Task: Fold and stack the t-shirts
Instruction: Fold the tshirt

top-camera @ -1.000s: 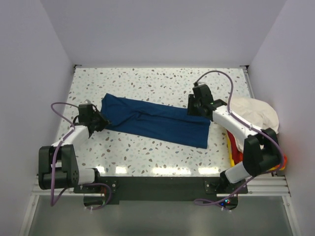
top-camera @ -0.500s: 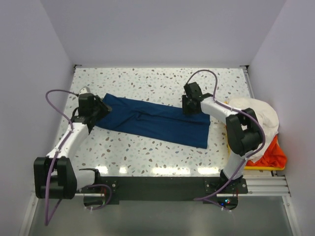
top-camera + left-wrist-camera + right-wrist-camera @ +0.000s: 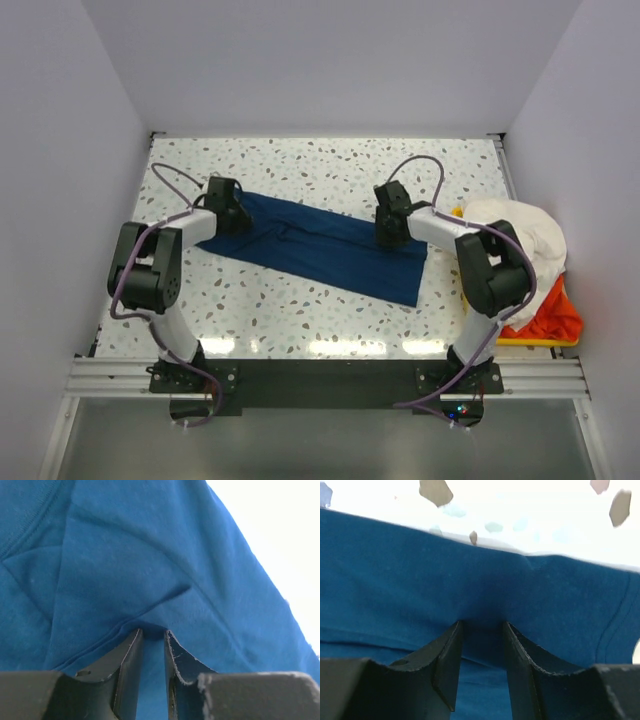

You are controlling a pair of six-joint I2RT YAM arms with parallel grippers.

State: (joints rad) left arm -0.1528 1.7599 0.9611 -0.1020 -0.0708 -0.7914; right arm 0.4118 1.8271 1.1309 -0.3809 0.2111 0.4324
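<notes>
The navy t-shirt lies on the speckled table as a long folded strip, slanting from the far left to the near right. My left gripper is at its left end, and in the left wrist view the jaws stand close together with puckered blue cloth at the tips. My right gripper is on the strip's far right edge, and in the right wrist view it is part open over a fold of the cloth. A cream-white t-shirt and an orange-red one lie heaped at the right.
A yellow bin sits under the heaped shirts at the table's right edge. White walls close off the left, far and right sides. The black mounting rail runs along the near edge.
Both arms have moved in over the navy shirt. The left gripper travelled up and right onto the shirt's left end, and the right gripper came down onto its far right edge.
</notes>
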